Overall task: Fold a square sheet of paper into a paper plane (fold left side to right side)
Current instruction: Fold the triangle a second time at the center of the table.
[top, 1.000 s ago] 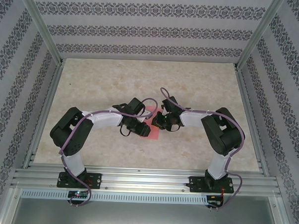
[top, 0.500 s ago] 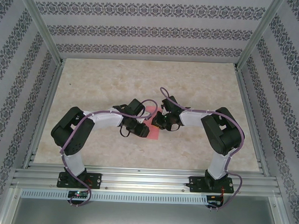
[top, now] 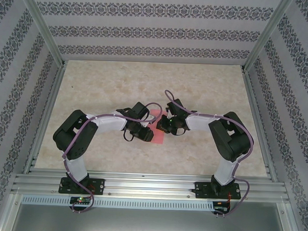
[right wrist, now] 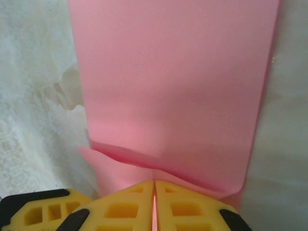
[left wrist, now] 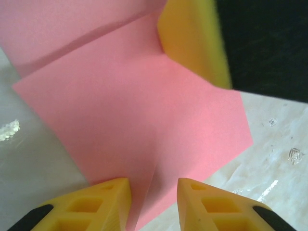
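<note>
Pink square sheet of paper [left wrist: 144, 120] lies mid-counter [top: 196, 92] between the arms. Closed right fingers [right wrist: 130, 202] pinch its lifted edge, while the left fingers [left wrist: 113, 192] stand narrowly parted over a crease. Carry that edge across level, align the sides, then press flat.

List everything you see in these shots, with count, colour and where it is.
table: one, beige marbled, floor of the cell
square sheet of paper: one, pink-red, partly folded, middle of the table
walls: three, white with dark patterned bands, around the table
metal rails: silver, along the near edge
left arm: one, white and black, reaching to the paper
right arm: one, white and black, reaching to the paper
left claw: one, yellow fingers, open over the paper
right claw: one, yellow fingers, shut on the paper's edge
</note>
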{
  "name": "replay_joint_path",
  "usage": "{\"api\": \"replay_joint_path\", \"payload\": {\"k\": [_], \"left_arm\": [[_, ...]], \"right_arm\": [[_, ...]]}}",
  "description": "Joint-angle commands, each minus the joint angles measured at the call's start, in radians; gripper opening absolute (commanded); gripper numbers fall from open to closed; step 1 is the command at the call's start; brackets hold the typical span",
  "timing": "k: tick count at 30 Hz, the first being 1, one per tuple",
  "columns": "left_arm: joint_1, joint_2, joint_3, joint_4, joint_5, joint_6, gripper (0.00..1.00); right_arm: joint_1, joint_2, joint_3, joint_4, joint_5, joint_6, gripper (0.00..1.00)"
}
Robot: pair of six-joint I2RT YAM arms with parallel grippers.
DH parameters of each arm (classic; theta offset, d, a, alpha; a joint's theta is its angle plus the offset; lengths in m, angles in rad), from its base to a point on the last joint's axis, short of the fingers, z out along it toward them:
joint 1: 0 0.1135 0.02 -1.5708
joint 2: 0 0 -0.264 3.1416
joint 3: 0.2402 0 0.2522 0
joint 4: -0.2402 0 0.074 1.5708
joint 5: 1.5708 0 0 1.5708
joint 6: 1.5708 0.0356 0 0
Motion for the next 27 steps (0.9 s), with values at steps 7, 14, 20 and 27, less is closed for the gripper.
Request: {"api": "replay_joint_path", "payload": {"k": [7,14,20,27], "left_arm": [[-0.018,0.064,-0.037,0.016,-0.047,0.021,0.32],[-0.024,0.066,-0.038,0.016,-0.066,0.017,0.32],[-0.026,0.066,-0.043,0.007,-0.094,0.017,0.31],[-0.025,0.074,-0.057,0.010,-0.108,0.017,0.30]], "right_arm": [[0.055,-0.023,-0.010,0.002,-0.005,-0.005,0.09],[0.058,0.030,0.014,-0.001,-0.005,-0.004,0.09],[0.052,0.060,0.024,-0.037,0.037,-0.021,0.09],[0.025,0.040,0.015,-0.068,0.073,-0.058,0.09]]}}
